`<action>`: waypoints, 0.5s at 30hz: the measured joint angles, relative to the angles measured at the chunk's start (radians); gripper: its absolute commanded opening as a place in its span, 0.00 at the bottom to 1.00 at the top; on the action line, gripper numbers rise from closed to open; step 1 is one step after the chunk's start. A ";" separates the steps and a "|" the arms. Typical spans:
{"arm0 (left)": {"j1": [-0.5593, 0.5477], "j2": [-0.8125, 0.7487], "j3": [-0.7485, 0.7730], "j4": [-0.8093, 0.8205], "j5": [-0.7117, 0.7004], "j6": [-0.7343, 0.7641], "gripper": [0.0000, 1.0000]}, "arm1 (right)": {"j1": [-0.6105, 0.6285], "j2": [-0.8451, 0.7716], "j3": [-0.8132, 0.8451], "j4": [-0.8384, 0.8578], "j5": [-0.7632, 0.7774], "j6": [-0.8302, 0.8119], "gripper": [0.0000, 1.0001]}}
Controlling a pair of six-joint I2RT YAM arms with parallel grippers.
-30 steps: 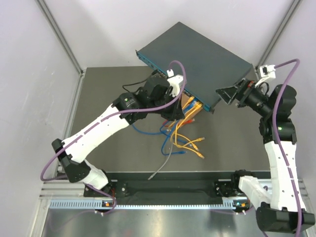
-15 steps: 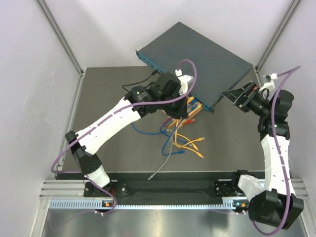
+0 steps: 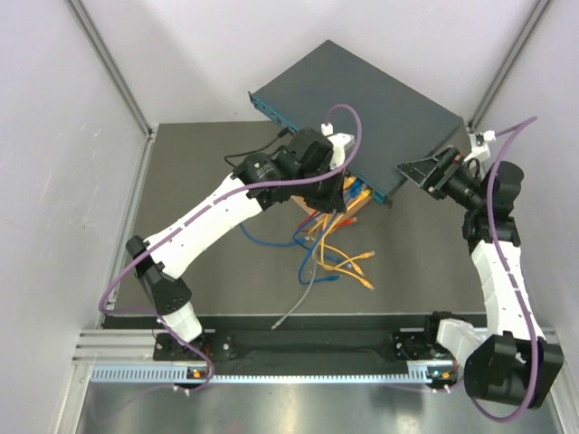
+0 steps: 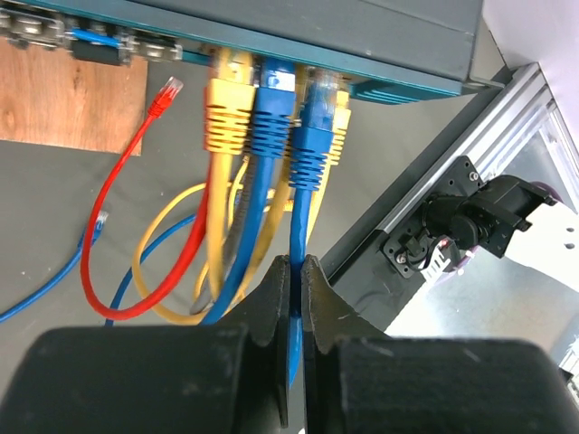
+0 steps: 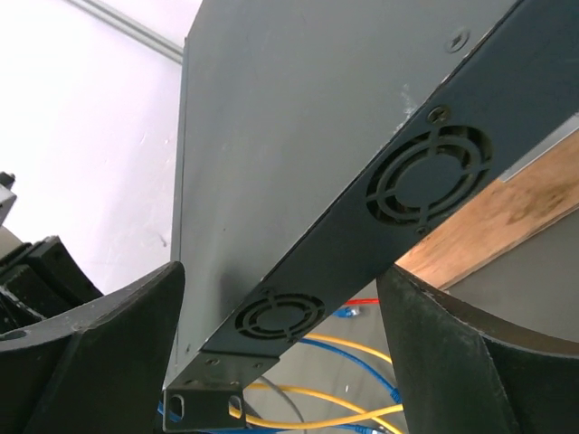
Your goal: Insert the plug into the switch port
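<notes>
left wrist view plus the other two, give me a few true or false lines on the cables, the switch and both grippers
1. The left gripper is shut on a thin blue network cable just below its plug. True.
2. The thin red cable is plugged into the wide flat dark teal-grey metal switch. True: only its other end is loose, in front of the brown wooden board.
3. The right gripper is shut. False: its fingers stand wide apart, either side of the switch's vented end.
4. That end face of the switch shows two round fan vents. True.
</notes>
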 measured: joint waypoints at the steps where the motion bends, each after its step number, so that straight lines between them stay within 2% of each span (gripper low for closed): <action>1: 0.004 0.000 0.000 -0.001 0.002 -0.001 0.00 | 0.008 0.005 -0.003 0.003 0.002 0.001 0.84; 15: 0.069 0.000 0.000 0.009 0.129 -0.069 0.00 | 0.032 0.026 -0.021 0.055 0.008 0.035 0.78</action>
